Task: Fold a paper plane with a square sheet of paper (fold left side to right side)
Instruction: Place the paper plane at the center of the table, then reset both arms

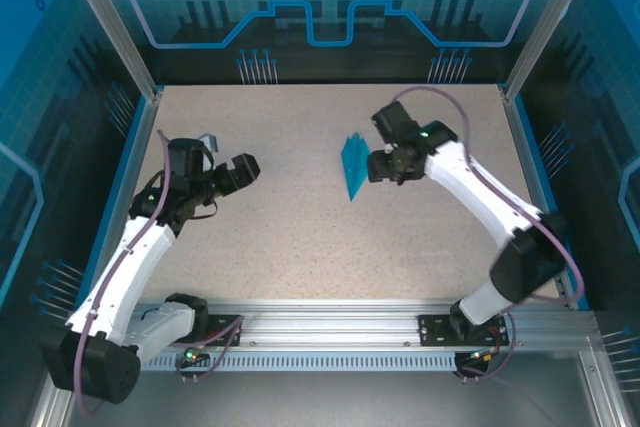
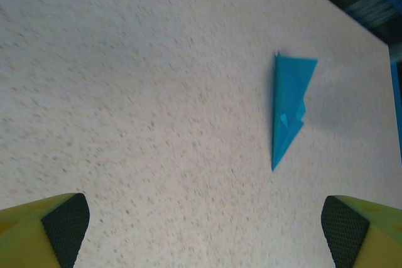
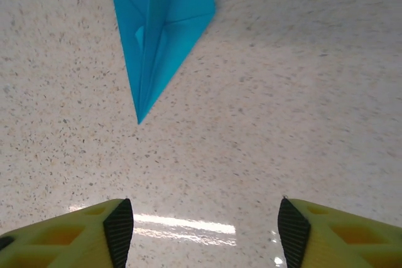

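Note:
The teal-blue paper plane (image 1: 353, 168) lies flat on the speckled table, a slim creased dart with its tip pointing toward the near edge. My right gripper (image 1: 374, 165) hovers just right of it, open, nothing between its yellow fingers (image 3: 94, 233). In the right wrist view the paper plane (image 3: 160, 26) lies ahead and to the left, apart from the jaws. My left gripper (image 1: 240, 171) is open over the left side of the table, well away from the plane. In the left wrist view the paper plane (image 2: 287, 105) lies far ahead, right of centre, beyond the fingertips (image 2: 59, 227).
Aluminium frame posts (image 1: 110, 22) and blue side panels (image 1: 35, 147) enclose the table. A metal rail (image 1: 330, 327) carrying both arm bases runs along the near edge. Bare speckled tabletop (image 1: 300, 247) stretches between the arms.

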Robot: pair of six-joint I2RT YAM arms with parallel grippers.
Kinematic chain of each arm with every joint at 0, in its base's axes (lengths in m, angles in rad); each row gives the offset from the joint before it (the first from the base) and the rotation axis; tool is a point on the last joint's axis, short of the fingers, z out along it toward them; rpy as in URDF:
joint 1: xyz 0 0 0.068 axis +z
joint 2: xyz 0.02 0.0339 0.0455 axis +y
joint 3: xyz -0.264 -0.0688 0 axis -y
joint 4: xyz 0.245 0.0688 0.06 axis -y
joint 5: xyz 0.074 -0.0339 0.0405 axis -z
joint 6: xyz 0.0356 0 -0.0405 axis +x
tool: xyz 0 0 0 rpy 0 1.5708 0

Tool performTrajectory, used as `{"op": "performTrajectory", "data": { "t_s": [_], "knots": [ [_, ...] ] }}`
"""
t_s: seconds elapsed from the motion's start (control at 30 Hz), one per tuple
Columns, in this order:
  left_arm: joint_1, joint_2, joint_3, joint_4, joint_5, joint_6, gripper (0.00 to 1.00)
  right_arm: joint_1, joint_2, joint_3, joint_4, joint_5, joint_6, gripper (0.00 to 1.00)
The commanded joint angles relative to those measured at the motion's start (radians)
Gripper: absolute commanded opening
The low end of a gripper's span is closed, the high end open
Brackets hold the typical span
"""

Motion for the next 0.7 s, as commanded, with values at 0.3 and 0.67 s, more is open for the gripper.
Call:
{"op": "performTrajectory", "data": {
  "t_s": [0.3, 0.67],
  "knots": [
    [0.056, -0.048, -0.233, 0.358, -0.438, 0.212, 0.99, -0.303, -0.442, -0.572, 0.472, -0.003, -0.145, 1.00],
    [0.059, 0.063, -0.439, 0.710, -0.487, 0.381, 0.99, -0.436, -0.345, -0.987, 1.284, -0.042, -0.342, 1.00]
  ]
}}
